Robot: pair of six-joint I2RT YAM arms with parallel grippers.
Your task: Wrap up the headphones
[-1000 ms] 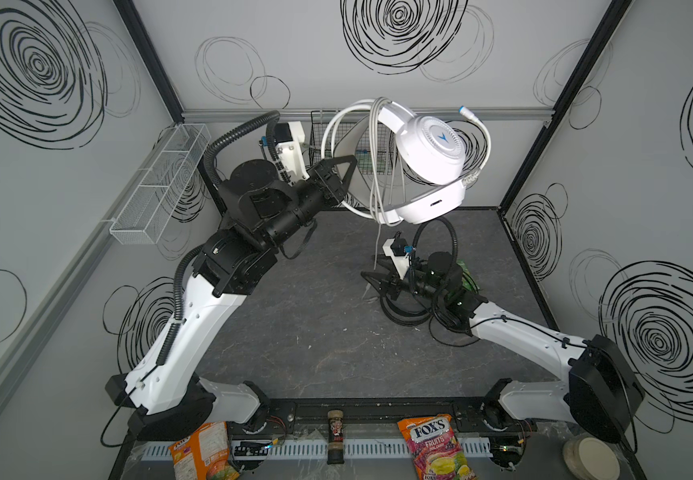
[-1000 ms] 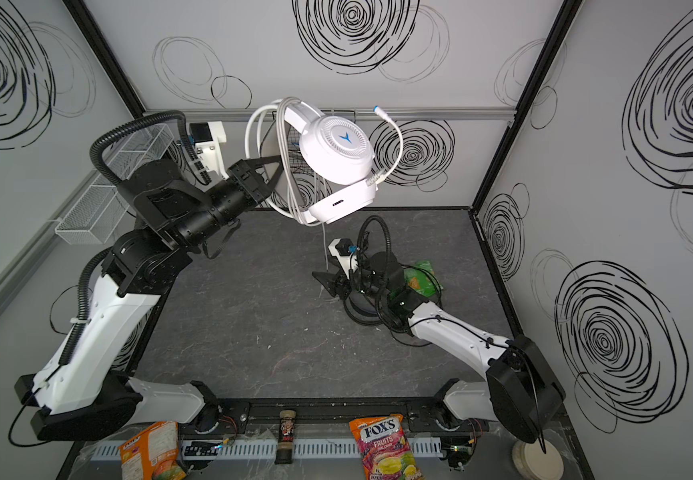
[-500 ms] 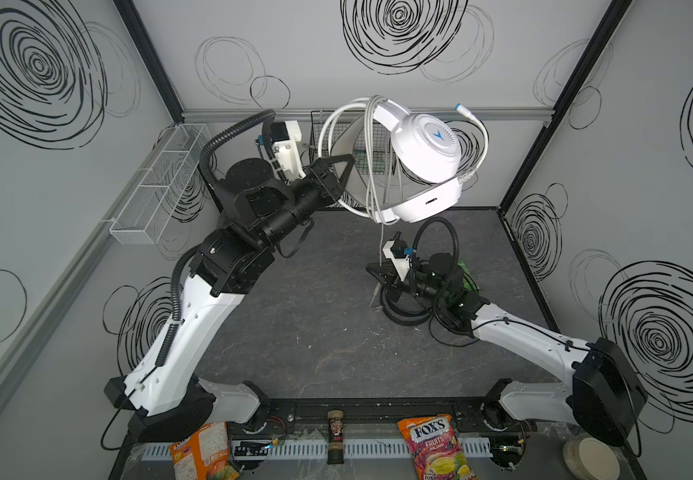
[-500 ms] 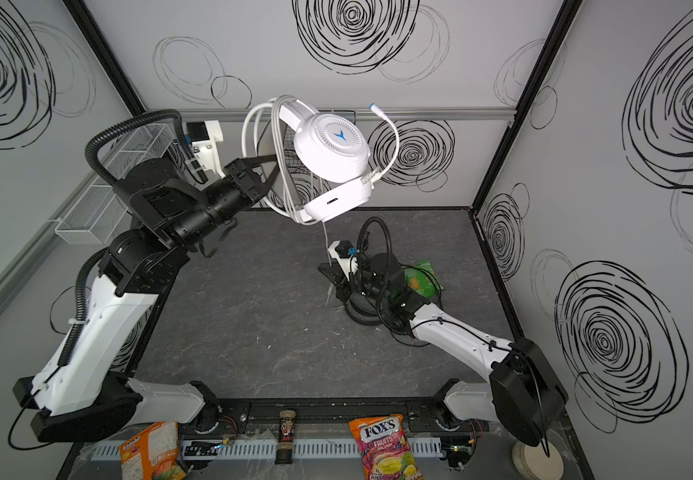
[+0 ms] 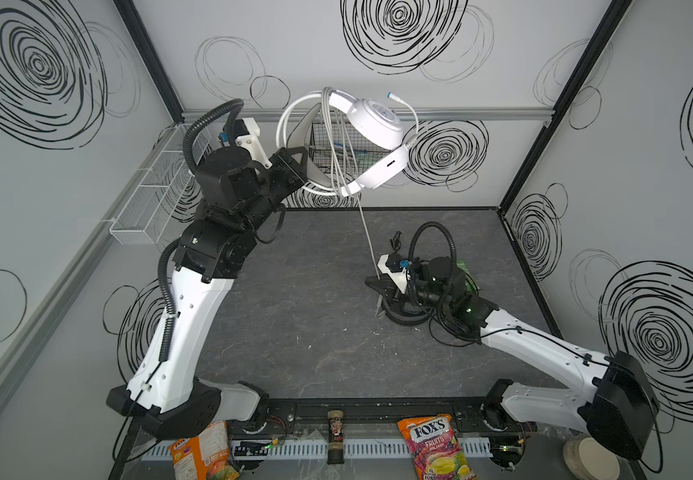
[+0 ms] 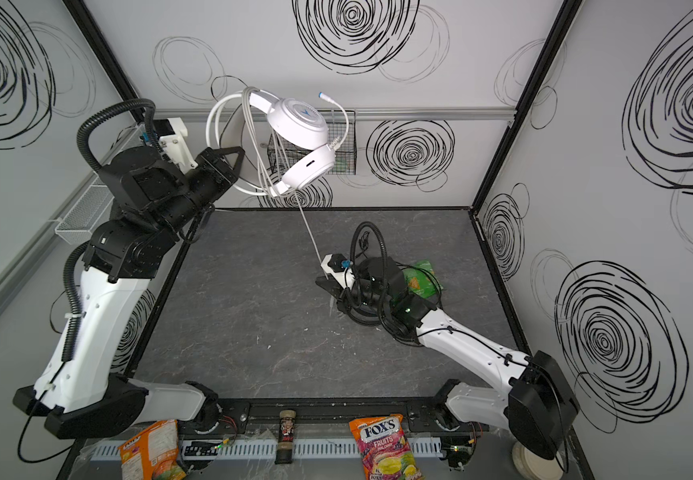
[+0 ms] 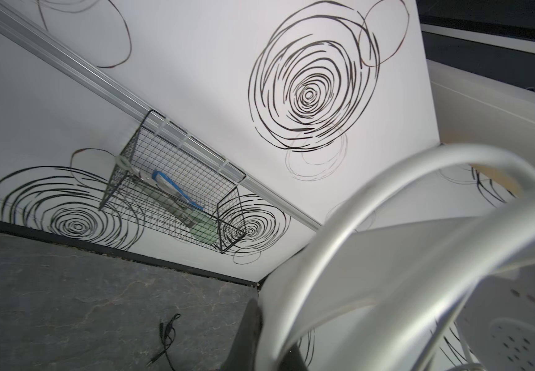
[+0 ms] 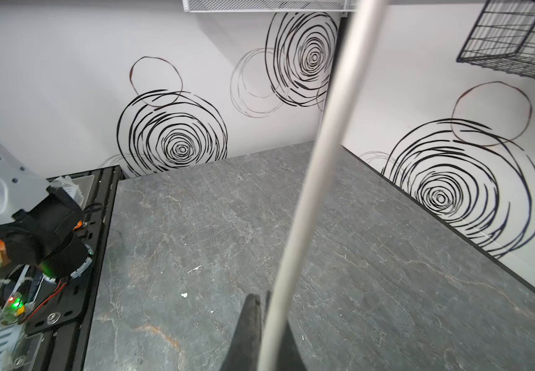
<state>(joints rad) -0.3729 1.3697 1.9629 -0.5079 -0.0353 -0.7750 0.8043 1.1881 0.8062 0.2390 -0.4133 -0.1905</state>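
- White headset (image 5: 374, 124): raised high above the mat (image 5: 295, 311). Headband (image 5: 307, 141) clamped in left gripper (image 5: 304, 163), several cable loops draped over it.
- White cable (image 5: 367, 237): taut, slanting down to right gripper (image 5: 379, 286), pinched there well above the mat.
- Black headset (image 5: 404, 318): on the mat, partly hidden beneath right gripper, apparently unwrapped.
- Risks: loops sliding off if tension drops; headband slipping from its clamp, or cable joint strained, under a harder pull.
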